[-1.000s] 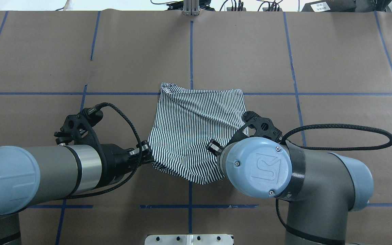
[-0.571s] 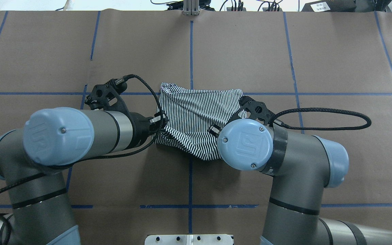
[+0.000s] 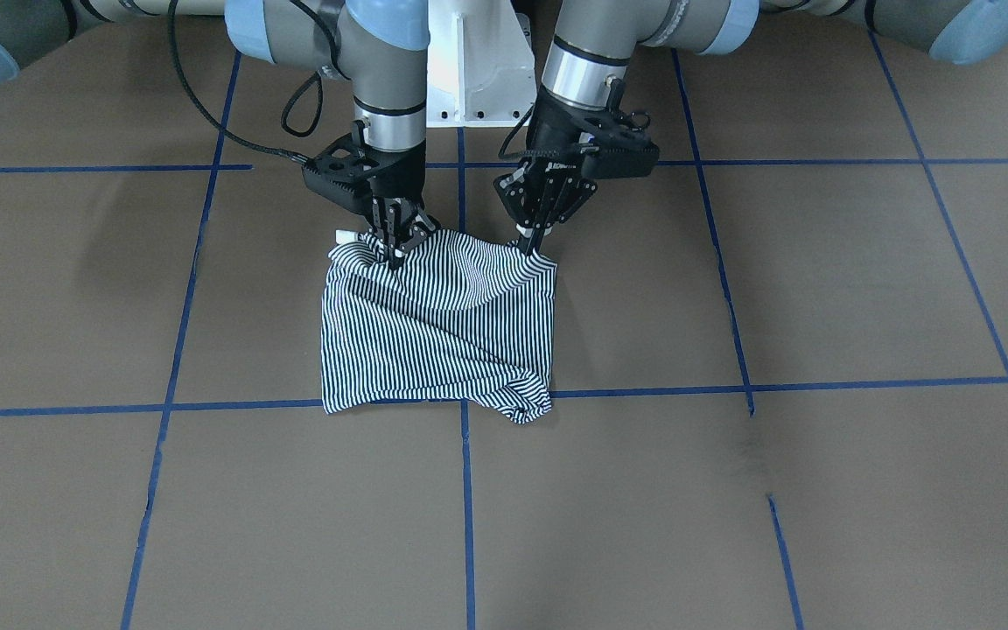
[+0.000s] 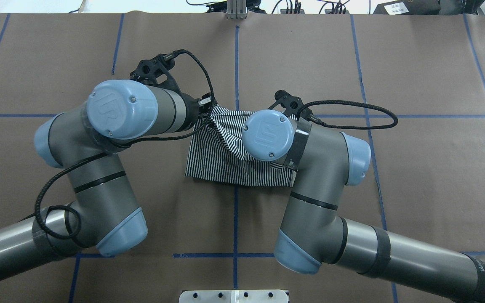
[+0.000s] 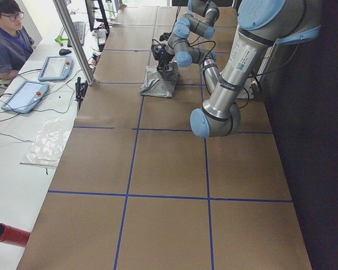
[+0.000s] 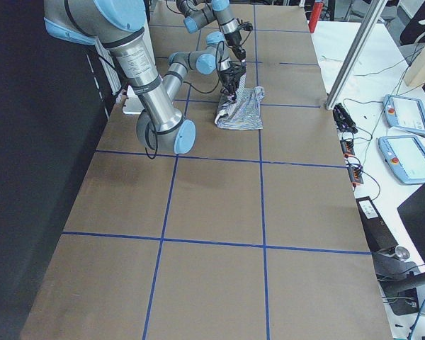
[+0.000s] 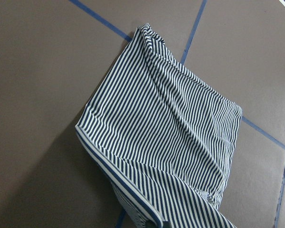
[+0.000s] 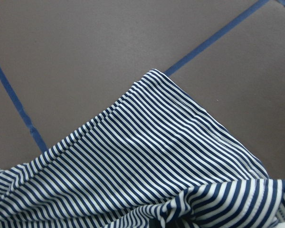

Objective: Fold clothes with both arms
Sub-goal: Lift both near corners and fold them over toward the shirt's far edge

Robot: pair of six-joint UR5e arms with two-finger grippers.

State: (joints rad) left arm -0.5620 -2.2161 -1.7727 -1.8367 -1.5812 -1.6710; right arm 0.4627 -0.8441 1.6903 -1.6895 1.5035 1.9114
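Observation:
The striped shirt lies in the middle of the brown table, and its robot-side edge is lifted off the surface. My left gripper is shut on that edge's corner on the front-facing view's right. My right gripper pinches the opposite corner, where the cloth bunches. From overhead, the left gripper sits over the far edge of the shirt, while the right wrist hides the right gripper. Both wrist views show only the striped shirt draped below, not the fingers.
Blue tape lines divide the brown paper table into squares. The white pedestal base stands behind the arms. A seated person is at a side bench holding tablets. A red cylinder lies at that bench's near end.
Both grippers have travelled away from the robot's base, carrying the shirt's near edge over toward its far edge. The shirt's outline on the table has become shorter.

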